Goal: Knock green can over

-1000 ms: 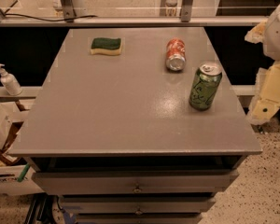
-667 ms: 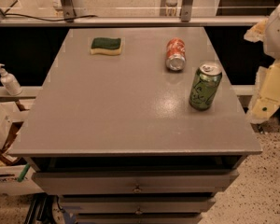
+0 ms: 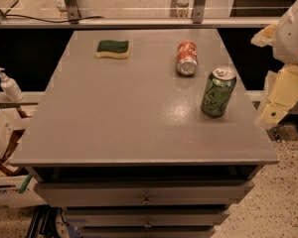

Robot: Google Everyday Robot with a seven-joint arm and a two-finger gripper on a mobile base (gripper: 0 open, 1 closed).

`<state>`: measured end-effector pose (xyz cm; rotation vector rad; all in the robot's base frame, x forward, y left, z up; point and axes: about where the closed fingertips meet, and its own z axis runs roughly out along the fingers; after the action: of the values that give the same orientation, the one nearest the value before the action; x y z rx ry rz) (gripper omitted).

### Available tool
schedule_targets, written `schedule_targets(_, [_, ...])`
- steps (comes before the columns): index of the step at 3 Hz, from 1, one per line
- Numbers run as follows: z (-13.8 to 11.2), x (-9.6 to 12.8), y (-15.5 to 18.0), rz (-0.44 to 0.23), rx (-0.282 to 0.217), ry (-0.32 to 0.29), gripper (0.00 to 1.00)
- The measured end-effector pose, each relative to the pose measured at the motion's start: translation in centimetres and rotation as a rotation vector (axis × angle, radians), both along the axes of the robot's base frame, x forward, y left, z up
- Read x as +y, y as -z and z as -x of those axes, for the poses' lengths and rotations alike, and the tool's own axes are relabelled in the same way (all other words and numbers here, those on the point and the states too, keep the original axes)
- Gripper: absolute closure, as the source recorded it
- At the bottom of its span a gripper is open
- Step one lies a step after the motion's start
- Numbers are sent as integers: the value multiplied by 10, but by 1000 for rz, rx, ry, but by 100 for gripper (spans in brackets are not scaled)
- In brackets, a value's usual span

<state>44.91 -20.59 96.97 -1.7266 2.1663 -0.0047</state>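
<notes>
Green can [image 3: 218,91] upright by table [image 3: 114,113] edge; your gripper [image 3: 280,95] to its right, opening unclear, may slide it, not tip it.

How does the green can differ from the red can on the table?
The green can stands upright; the red can lies on its side. The green can sits nearer the right edge and front of the table; the red can lies farther back. Both are drink cans with silver ends. The gripper hangs off the right edge, beside the green can, apart from it.
</notes>
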Motion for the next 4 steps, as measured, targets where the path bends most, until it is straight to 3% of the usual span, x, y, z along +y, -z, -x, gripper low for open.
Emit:
schedule_targets(3, [-39, 9, 45, -290, -63, -43, 0])
schedule_targets(4, [-56, 9, 65, -389, -72, -20, 0])
